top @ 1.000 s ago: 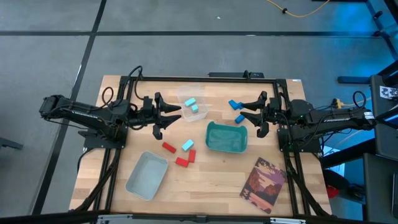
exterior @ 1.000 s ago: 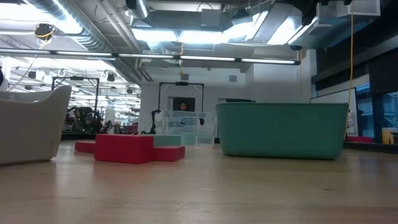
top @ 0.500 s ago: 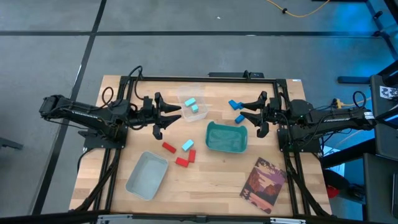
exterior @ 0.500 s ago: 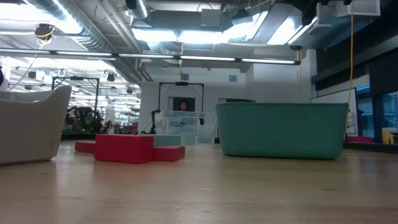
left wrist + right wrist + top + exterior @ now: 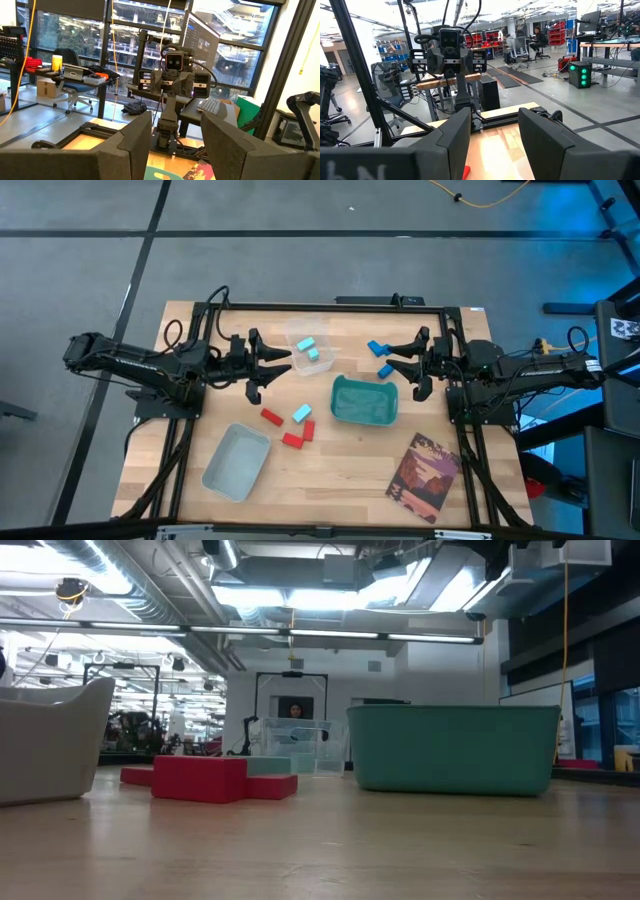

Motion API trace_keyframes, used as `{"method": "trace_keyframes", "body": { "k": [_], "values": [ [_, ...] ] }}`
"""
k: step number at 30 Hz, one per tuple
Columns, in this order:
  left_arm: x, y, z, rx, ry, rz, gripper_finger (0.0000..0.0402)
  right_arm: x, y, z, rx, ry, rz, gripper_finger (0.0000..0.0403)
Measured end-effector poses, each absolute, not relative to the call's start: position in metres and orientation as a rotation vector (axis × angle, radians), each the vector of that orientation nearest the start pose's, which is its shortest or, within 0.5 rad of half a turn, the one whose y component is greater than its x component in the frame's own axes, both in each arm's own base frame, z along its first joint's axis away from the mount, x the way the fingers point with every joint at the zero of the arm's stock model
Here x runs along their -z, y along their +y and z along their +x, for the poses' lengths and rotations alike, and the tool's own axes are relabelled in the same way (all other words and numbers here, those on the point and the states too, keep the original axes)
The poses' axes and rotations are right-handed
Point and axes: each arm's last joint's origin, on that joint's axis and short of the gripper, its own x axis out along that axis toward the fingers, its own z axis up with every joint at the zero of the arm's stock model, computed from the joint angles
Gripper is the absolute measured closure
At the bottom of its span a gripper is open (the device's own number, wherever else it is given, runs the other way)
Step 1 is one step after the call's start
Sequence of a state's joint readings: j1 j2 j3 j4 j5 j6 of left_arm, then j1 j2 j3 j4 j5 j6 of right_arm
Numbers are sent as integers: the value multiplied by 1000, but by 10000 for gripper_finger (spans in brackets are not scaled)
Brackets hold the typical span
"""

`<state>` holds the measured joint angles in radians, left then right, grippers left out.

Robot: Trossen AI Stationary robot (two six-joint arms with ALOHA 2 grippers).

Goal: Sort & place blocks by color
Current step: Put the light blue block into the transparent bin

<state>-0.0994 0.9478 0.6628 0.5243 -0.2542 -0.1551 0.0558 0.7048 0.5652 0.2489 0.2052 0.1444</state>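
This is a robotics lab in a large open industrial hall. Exposed silver ceiling ducts [image 5: 150, 580] and long strip lights [image 5: 330, 635] run overhead, a pale wooden work table [image 5: 340, 475] stands on a grey floor, and a workstation with black office chairs [image 5: 520, 50] and red shelving [image 5: 492, 37] lies beyond. Tall dark-framed windows [image 5: 85, 40] line 1 wall.

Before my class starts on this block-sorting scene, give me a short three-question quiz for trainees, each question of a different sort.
1. True or false: the left gripper holds a red block.
2. Multiple choice: the clear container holds A) two light cyan blocks, B) two red blocks, C) nothing.
3. Fill in: three darker blue blocks lie on the table just in front of the ____ gripper.

Key
1. False: both grippers are open and hold nothing.
2. A.
3. Right. The teal bin and grey tray hold no blocks, and the red blocks lie loose on the table.
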Motion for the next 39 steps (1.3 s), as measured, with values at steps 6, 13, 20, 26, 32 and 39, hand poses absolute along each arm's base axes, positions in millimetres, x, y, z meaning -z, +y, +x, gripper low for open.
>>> {"method": "trace_keyframes", "body": {
  "k": [6,13,20,26,32,39],
  "values": [
    [-329,-14,211,-136,-247,-196,239,-310,3,165,141,-119,158,233],
    [-329,-14,211,-134,-248,-206,239,-310,3,165,141,-119,161,233],
    [-325,-14,212,-127,-204,-235,239,-310,3,165,141,-119,161,233],
    [-325,-14,212,-126,-206,-235,239,-310,3,165,141,-119,161,233],
    [-325,-14,212,-126,-206,-233,239,-310,3,165,141,-120,162,233],
    [-325,-14,212,-126,-206,-233,239,-310,3,165,141,-120,162,233]
  ]
}}
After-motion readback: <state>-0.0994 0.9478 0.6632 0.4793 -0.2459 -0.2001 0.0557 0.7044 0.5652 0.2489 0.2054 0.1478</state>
